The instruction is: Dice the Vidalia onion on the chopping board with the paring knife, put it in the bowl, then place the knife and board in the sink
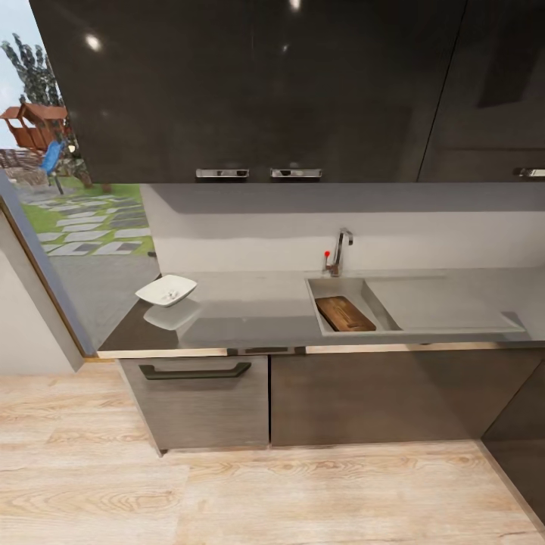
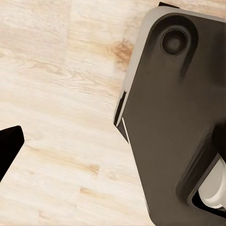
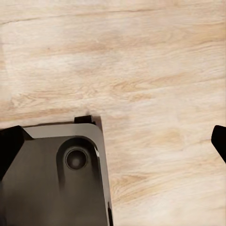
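Note:
The grey countertop [image 1: 250, 306] runs across the head view. Its sink [image 1: 324, 289] holds the brown chopping board [image 1: 344, 313], lying in the basin under the chrome tap [image 1: 340, 252]. The white bowl [image 1: 166, 290] stands near the countertop's left end, apart from the sink. The Vidalia onion, diced, is in the bowl, and the paring knife is out of view. My left gripper [image 2: 113, 141] and right gripper [image 3: 113, 141] hang over the wood floor, far from the counter. Each is open with nothing between its dark fingertips [image 3: 10, 143].
Dark cabinet fronts with a drawer handle [image 1: 195, 371] sit below the counter, and glossy upper cabinets [image 1: 250, 91] hang above. A glass wall [image 1: 68, 219] closes the left side. My dark base [image 2: 179, 117] stands on light wood floor [image 1: 265, 492] before the counter.

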Controlling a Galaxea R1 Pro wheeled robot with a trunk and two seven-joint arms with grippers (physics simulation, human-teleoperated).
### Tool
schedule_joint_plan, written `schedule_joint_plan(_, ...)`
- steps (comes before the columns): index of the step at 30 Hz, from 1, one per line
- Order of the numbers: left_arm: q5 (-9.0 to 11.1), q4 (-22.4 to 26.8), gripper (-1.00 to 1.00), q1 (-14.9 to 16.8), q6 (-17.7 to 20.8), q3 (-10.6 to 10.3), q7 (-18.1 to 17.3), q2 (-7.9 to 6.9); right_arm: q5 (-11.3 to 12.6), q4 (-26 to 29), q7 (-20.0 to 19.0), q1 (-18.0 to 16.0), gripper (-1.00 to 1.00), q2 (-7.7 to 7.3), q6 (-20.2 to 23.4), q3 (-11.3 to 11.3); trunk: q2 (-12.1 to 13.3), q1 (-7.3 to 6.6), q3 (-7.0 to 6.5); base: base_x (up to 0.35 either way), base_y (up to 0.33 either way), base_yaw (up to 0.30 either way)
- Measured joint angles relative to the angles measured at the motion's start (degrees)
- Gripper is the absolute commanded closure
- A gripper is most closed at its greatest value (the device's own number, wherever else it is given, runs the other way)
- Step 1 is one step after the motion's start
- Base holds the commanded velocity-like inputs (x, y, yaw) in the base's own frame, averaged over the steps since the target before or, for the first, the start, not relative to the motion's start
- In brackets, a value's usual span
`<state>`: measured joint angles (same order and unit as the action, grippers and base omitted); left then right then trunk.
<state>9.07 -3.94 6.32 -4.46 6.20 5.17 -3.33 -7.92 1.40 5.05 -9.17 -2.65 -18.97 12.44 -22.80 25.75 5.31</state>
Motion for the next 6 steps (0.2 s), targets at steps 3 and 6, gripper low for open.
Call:
schedule_joint_plan(3,0.0,0.0,-1.00,0.0,0.0,0.0,0.0,0.00,0.0,0.0,0.0,0.0,-1.00,0.01,0.0,0.0,0.0,0.00,0.00,0.000,0.000,0.000)
schedule_joint_plan(6,0.0,0.0,-1.00,0.0,0.0,0.0,0.0,0.00,0.0,0.0,0.0,0.0,-1.00,0.01,0.0,0.0,0.0,0.00,0.00,0.000,0.000,0.000)
